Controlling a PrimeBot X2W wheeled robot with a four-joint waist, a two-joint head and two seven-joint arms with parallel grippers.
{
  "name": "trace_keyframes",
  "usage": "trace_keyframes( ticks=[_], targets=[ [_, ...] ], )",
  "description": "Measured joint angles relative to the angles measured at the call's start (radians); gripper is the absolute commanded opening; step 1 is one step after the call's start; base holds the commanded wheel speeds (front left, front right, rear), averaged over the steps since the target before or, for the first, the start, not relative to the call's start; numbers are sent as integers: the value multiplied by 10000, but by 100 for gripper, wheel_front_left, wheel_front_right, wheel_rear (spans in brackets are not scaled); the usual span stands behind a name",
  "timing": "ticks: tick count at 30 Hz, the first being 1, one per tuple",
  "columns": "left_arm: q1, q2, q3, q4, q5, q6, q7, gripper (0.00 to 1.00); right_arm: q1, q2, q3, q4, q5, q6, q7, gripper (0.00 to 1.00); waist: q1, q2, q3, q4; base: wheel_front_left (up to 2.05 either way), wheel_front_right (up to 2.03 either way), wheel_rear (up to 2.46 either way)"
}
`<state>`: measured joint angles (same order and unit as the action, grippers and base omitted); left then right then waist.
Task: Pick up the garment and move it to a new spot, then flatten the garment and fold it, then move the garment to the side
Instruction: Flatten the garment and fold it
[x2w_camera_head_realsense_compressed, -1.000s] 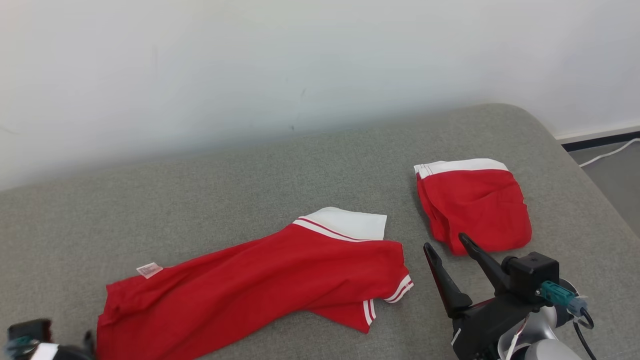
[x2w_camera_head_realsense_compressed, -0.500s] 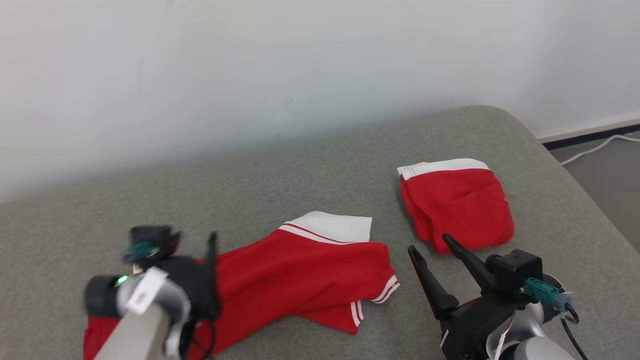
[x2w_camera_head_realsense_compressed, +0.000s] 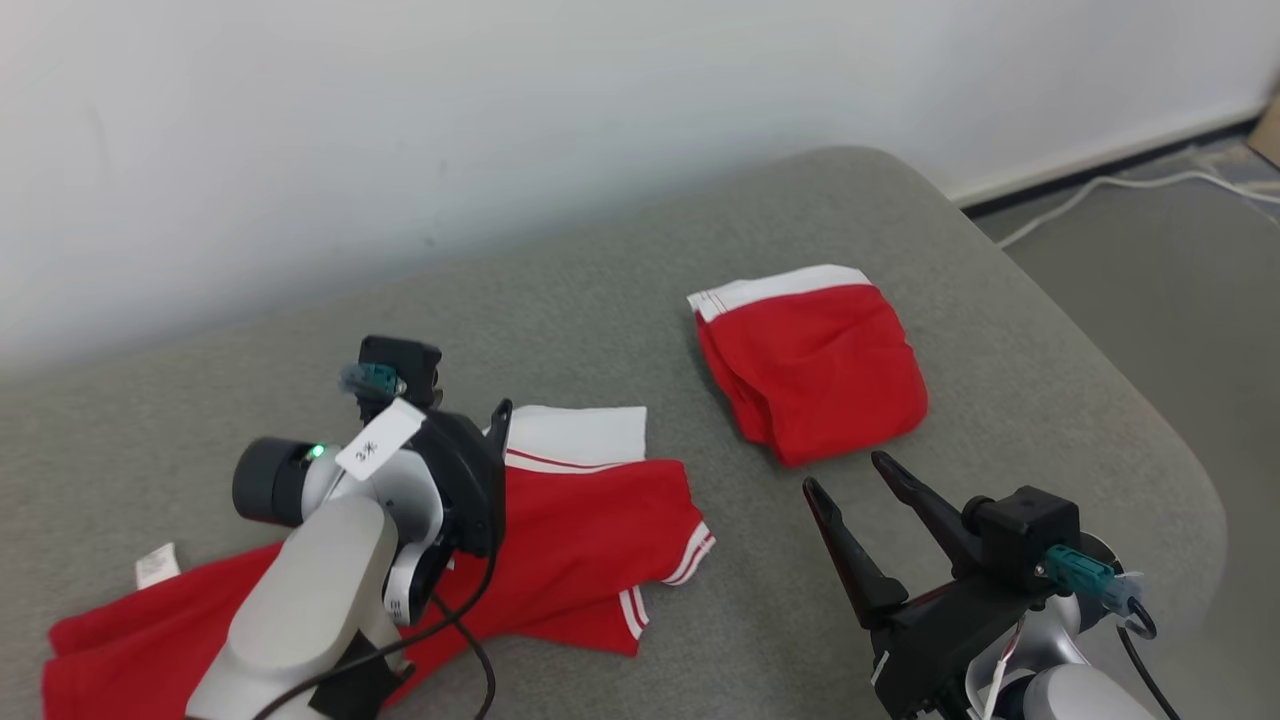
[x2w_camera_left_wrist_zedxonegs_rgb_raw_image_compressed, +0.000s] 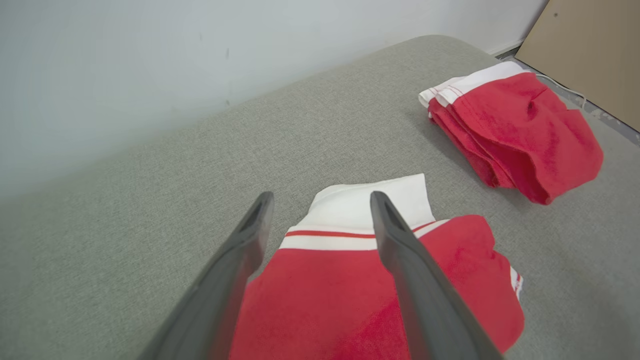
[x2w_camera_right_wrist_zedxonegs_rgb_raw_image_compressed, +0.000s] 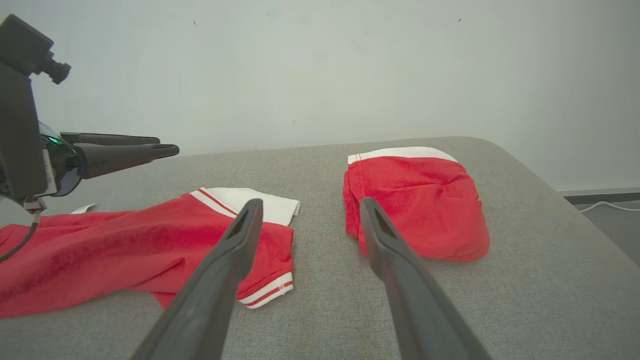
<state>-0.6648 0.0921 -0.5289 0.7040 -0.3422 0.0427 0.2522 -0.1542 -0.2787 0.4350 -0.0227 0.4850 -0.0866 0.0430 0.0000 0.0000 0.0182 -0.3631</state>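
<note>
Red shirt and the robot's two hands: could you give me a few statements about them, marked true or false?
1. The left hand is open, above the red shirt. True.
2. The right hand grips the folded red garment. False: it is open, empty and apart from it.
3. Both garments lie on the grey cushion. True.
4. The folded red garment lies on top of the red shirt. False: bare cushion separates them.
</note>
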Motion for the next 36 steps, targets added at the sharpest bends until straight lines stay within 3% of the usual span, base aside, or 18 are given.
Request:
trace_keyframes(
  ticks=[11,20,21,22,33,34,35,36],
  targets=[
    [-571,-105,-360,800,132,-255,556,100,-453,186,-290,-13,19,-2,-178,100,2,1,1208,-786,0,0,0],
    [-834,52,-502,1586,635,25,740,100,-649,362,-244,278,21,-12,-347,100,2,1,1721,-1055,0,0,0],
    [-838,36,-546,1613,635,17,725,62,-650,368,-245,305,21,-12,-357,100,2,1,1731,-1059,0,0,0],
    [-842,2,-573,1630,631,6,700,0,-650,368,-261,360,21,-12,-366,100,2,1,1727,-1052,0,0,0],
    [-821,-468,-725,1664,105,-794,-234,0,-841,403,-192,913,21,75,-520,100,0,1,1192,-798,0,0,0],
    [-819,-506,-727,1641,33,-826,-359,42,-841,403,-182,951,21,75,-520,100,0,0,1113,-771,0,0,0],
    [-813,-527,-721,1590,-13,-882,-523,100,-840,401,-176,986,21,75,-522,100,0,0,1032,-744,0,0,0],
    [-812,-558,-702,1534,-48,-880,-702,100,-840,399,-173,1047,21,77,-522,100,0,1,949,-717,0,0,0]
  ],
)
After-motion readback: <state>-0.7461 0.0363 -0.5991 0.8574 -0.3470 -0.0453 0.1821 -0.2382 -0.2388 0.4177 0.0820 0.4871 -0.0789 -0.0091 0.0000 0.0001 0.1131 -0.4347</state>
